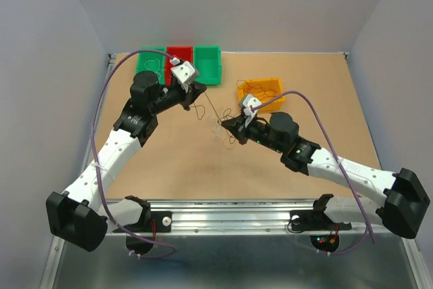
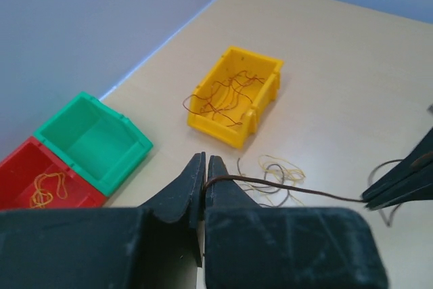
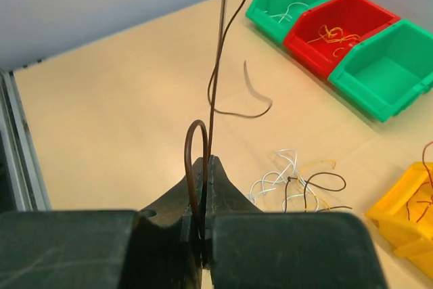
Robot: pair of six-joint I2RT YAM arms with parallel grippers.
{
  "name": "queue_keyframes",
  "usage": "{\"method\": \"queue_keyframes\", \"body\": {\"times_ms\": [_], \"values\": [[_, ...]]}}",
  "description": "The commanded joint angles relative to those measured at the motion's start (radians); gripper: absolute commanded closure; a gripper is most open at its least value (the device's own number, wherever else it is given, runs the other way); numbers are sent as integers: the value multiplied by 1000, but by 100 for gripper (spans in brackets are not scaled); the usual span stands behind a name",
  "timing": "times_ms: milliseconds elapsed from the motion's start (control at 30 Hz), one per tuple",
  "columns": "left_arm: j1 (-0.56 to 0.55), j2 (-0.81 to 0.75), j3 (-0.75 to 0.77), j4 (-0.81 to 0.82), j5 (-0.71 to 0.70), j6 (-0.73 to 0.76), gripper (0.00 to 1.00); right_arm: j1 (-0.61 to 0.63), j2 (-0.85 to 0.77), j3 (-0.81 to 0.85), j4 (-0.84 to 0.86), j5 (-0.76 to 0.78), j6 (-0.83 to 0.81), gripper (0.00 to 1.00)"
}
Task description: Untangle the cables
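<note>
Both grippers are pinching 1 dark brown cable; the left gripper has its fingers pressed together partway along it, and the right gripper is clamped farther along, with a small loop of the same cable standing up just above its fingertips. The cable runs nearly taut from one pair of tips to the other; a free curl hangs from the left gripper's tips, to the right as the right wrist sees it.

The loose heap of cables, white, dark and yellowish, lies on the table beneath the right gripper's tips, and below the stretched span. Beyond the left gripper's tips sits the yellow bin holding brownish strands; the red bin holds orange ones.

The step in hand looks like drawing this 1 cable clear of the heap; to do it well, hold both pinches firm and ease the grippers apart slowly, lifting away from the heap so no neighbour is dragged along. Watch the loop at the right tips; it could tighten into a kink, so regripping closer to the end may be wiser. Whether the curl touches the heap I cannot tell.
</note>
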Motion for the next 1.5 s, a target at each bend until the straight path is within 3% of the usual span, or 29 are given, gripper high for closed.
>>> {"method": "queue_keyframes", "body": {"times_ms": [0, 167, 267, 367, 533, 600, 700, 1100, 1167, 1267, 1467], "values": [[15, 29, 162, -141, -18, -64, 100, 6, 104, 7, -99, -125, -138, 100], [35, 67, 317, -183, -42, -164, 100, 4, 288, 96, -96, -223, -205, 99], [38, 88, 386, -213, 2, -189, 100, 4, 322, 133, -26, -156, -180, 99], [38, 101, 413, -229, 48, -219, 100, 4, 330, 106, 99, -122, -146, 91], [38, 98, 402, -227, 73, -221, 100, 6, 341, 92, 165, -143, -135, 40], [38, 95, 403, -230, 70, -218, 100, 4, 356, 99, 170, -157, -138, 28], [38, 95, 419, -240, 50, -206, 100, 4, 375, 102, 173, -182, -155, 19], [38, 81, 450, -270, 28, -195, 100, 4, 375, 63, 293, -85, -141, 24], [36, 79, 459, -281, 22, -192, 100, 4, 361, 52, 290, -88, -139, 20], [38, 69, 465, -286, 7, -187, 100, 2, 314, 4, 288, -85, -156, 0], [36, 59, 462, -283, -4, -181, 100, 2, 191, -62, 172, -94, -212, 0]]}}
